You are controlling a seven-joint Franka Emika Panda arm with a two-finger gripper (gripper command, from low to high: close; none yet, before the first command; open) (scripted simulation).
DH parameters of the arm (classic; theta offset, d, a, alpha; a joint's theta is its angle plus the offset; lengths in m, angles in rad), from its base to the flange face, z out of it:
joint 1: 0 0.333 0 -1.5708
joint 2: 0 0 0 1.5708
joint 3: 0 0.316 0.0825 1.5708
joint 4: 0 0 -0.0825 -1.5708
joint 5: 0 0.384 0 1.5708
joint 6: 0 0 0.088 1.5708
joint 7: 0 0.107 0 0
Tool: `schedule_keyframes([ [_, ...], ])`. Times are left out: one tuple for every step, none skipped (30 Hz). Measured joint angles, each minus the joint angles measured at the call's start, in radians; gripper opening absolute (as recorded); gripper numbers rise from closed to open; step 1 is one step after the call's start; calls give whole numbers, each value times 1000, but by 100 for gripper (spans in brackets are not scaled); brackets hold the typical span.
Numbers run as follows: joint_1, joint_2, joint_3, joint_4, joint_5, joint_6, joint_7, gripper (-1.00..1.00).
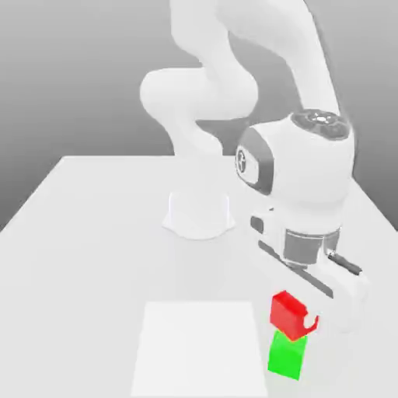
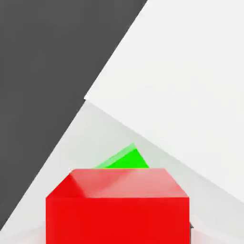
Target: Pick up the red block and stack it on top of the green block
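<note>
From my remote seat: the green block (image 1: 285, 357) sits nearest on the surface (image 1: 93, 225), beside a pale square patch (image 1: 198, 346). Right on top of it, turned a bit, is the red block (image 1: 289, 313), clamped in my gripper (image 1: 299, 320). Arm base (image 1: 199, 214) is further back.
</note>
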Motion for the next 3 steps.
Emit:
schedule_keyframes([
  [0,0,0,0,0,0,0,100],
  [0,0,0,0,0,0,0,100],
  [0,0,0,0,0,0,0,100],
])
